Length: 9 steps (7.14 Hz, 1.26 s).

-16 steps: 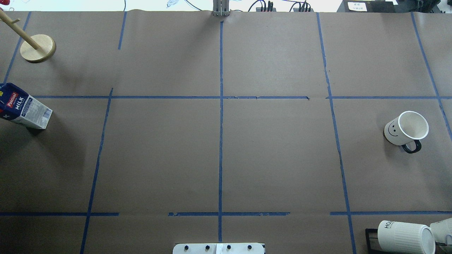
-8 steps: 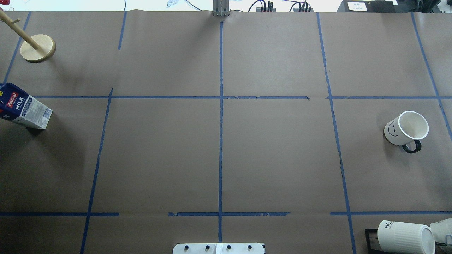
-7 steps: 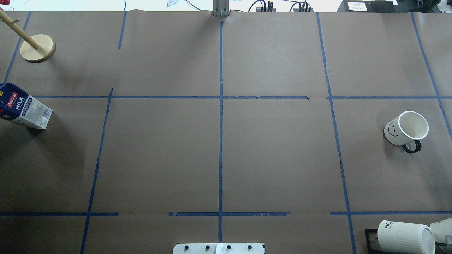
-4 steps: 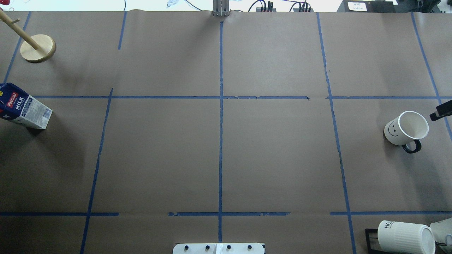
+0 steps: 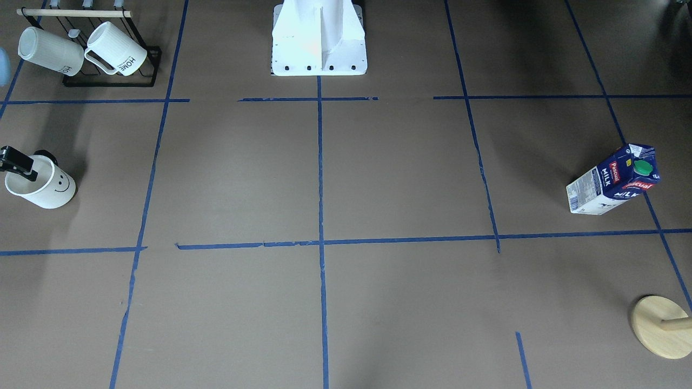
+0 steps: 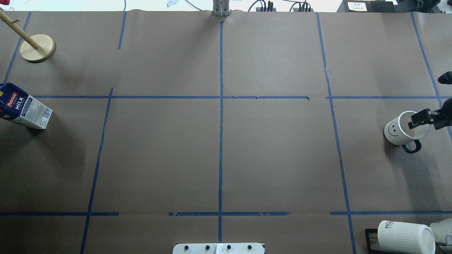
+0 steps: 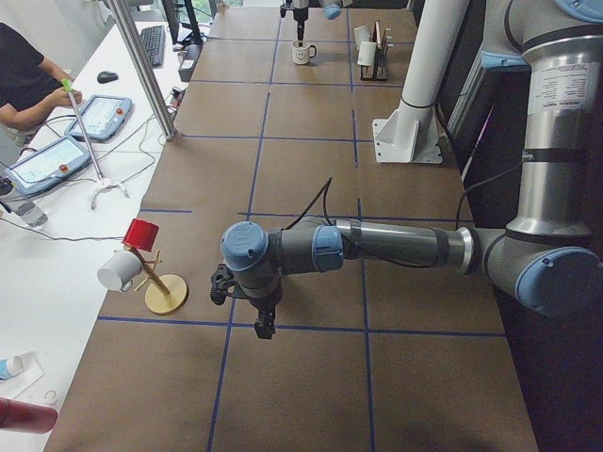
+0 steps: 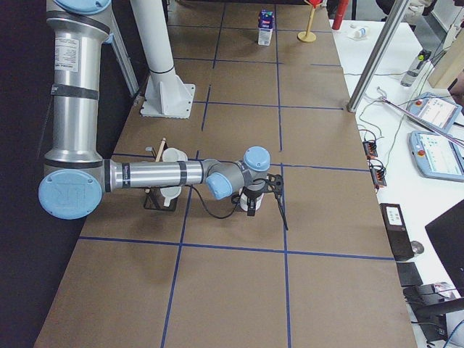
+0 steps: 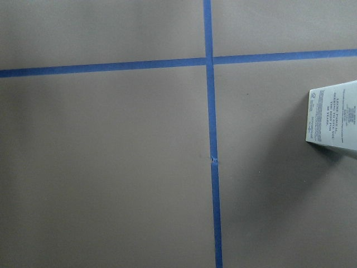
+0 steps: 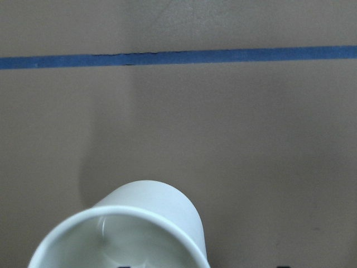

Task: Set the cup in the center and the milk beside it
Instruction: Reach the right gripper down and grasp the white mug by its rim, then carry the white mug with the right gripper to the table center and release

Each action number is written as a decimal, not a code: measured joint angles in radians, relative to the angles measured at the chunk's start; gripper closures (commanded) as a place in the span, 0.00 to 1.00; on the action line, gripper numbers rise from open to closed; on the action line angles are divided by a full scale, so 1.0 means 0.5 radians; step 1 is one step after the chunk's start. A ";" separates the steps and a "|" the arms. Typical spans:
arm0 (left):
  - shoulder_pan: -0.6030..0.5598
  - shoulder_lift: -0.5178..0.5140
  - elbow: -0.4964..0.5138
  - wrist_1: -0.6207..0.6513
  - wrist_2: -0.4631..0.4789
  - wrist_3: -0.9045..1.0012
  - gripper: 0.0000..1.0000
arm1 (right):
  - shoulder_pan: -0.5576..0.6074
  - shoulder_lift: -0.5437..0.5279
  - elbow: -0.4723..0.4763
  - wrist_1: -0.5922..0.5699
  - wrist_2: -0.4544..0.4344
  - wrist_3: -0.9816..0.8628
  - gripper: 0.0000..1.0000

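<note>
Hovering right tool point(image 6: 427, 102): at the cup point(image 6: 397, 132), spread wide. One finger point(image 6: 420, 119) lies across the open mouth and the other point(image 6: 445, 78) is outside the cup, on the side away from the robot. Nothing is pinched, and I cannot tell whether the inner finger dips below the rim.
Cup: upright on the desk point(image 6: 275, 151) at the robot's right end, well apart from the middle tape cross point(image 6: 220, 97). The smiley face is turned toward the desk's middle, the black handle point(image 6: 411, 146) toward the robot's side.
Right wrist view: the cup's white rim fills the lower left, and a blue tape line point(image 10: 223, 56) runs across the top.
Milk point(image 5: 613, 181): the carton stands upright at the opposite end of the desk, on the robot's left, green cap point(image 5: 642, 167) on top, well apart from the cup.
Left tool point(image 7: 266, 325): points down over the desk, near the wooden stand point(image 7: 165, 297). Spread or pressed together — I cannot tell from this side view.
Left wrist view: only the carton's printed white side shows at the right edge, near a crossing of tape.
Rack point(image 5: 108, 84): black, to the right of the robot's base point(image 5: 319, 48), holding two ribbed mugs point(image 5: 51, 51).
</note>
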 measured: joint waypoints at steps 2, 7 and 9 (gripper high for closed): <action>0.000 -0.001 -0.001 -0.004 -0.001 0.000 0.00 | -0.009 0.013 -0.003 0.024 0.006 0.023 1.00; 0.000 -0.005 -0.003 -0.030 -0.003 0.003 0.00 | -0.383 0.741 0.180 -0.128 0.090 0.768 1.00; 0.000 -0.004 -0.005 -0.072 -0.003 0.002 0.00 | -0.636 1.282 -0.037 -0.331 -0.137 1.192 1.00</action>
